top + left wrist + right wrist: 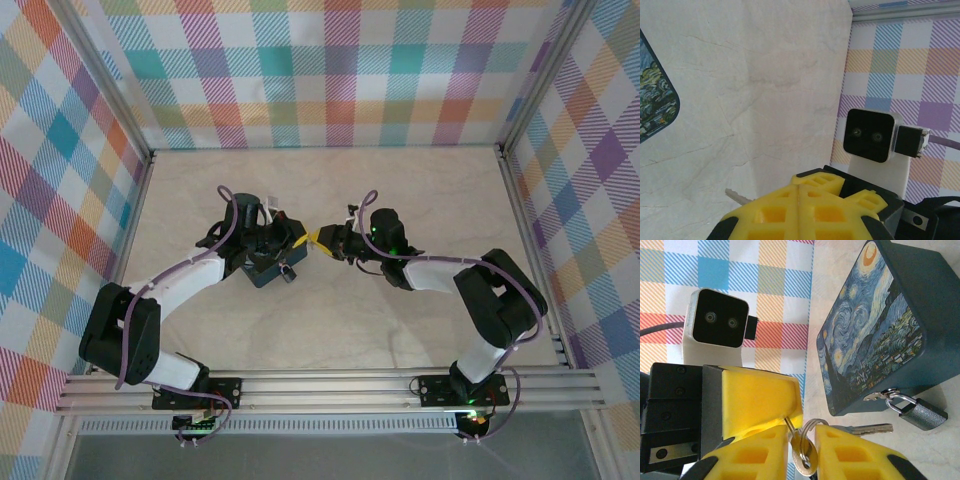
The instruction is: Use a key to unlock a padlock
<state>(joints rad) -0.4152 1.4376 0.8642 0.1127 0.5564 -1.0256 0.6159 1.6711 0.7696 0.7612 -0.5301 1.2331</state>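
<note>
A small dark padlock (921,414) hangs by its shackle from the hasp of the painted tin (875,325), at the tin's near side (288,272). My left gripper (300,240) is shut, its fingers (762,397) pinching a key with a thin ring through its head. A silvery key (872,429) on that ring hangs loose, pointing down at the table; its blade also pokes out beside my shut left gripper (799,184) as key (737,196). My right gripper (807,435) is tip to tip with the left, jaws narrowly open around the ring and the pinched key's head.
The tin (265,268) sits on the pale marble table (400,190) under the left wrist. Chequered walls close the back and both sides. Metal rails (330,385) run along the near edge by the arm bases.
</note>
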